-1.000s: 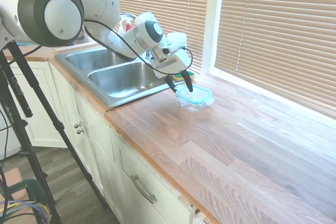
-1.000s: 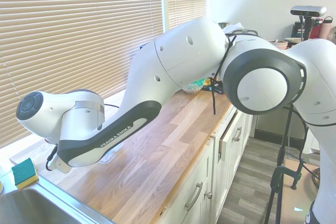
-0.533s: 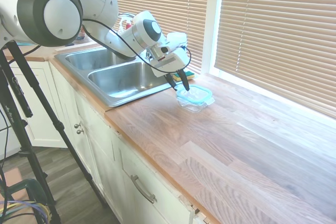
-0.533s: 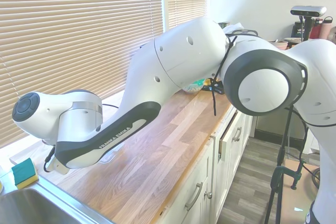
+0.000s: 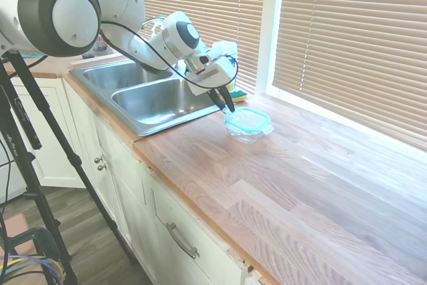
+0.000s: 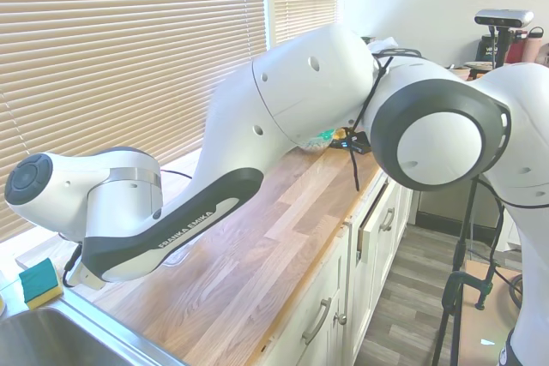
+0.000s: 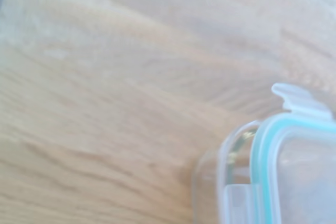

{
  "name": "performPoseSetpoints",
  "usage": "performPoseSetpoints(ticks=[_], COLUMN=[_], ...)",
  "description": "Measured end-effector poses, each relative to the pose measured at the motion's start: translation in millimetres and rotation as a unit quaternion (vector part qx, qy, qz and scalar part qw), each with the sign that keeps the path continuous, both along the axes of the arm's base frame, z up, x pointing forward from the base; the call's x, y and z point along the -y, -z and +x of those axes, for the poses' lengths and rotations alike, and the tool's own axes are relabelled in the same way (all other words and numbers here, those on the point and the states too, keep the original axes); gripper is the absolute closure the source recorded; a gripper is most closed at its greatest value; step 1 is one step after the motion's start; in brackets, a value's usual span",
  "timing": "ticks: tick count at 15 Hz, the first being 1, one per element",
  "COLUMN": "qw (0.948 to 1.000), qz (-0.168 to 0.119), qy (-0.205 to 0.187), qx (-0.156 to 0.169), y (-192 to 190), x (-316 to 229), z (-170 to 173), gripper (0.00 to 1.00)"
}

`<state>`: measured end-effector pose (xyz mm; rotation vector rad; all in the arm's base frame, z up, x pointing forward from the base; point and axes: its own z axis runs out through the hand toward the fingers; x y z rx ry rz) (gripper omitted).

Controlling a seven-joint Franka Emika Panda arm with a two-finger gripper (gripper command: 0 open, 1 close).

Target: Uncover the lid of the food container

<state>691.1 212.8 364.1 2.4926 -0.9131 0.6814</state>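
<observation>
The gripper (image 5: 224, 105) is lifting up and away from the lid (image 5: 248, 120), fingers close together and holding nothing, so the food container (image 5: 244, 133) is still covered.

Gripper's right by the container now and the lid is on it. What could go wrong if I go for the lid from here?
The lid looks slightly askew on the glass food container, so a pinch on its rim could slip. The container is small and sits loose on the wooden counter; pulling up may lift or drag it along. The gripper hangs on the sink side, so a sideways nudge could push the container off line.
</observation>
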Motion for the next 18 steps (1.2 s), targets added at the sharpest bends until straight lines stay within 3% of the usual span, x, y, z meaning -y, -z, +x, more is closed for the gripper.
performPoseSetpoints(ticks=[8, 14, 15, 18], qw=[0.9986, 0.9946, 0.9944, 0.9968], qz=[-0.008, 0.001, 0.006, 0.020], qy=[0.004, 0.047, 0.048, 0.032], qx=[0.052, 0.092, 0.094, 0.071], y=[-69.9, -127.6, -132.1, -117.9], x=[13.6, 76.7, 77.7, 49.2], z=[-2.6, 2.2, 0.5, -18.0], gripper=[1.00, 1.00, 0.00, 0.00])
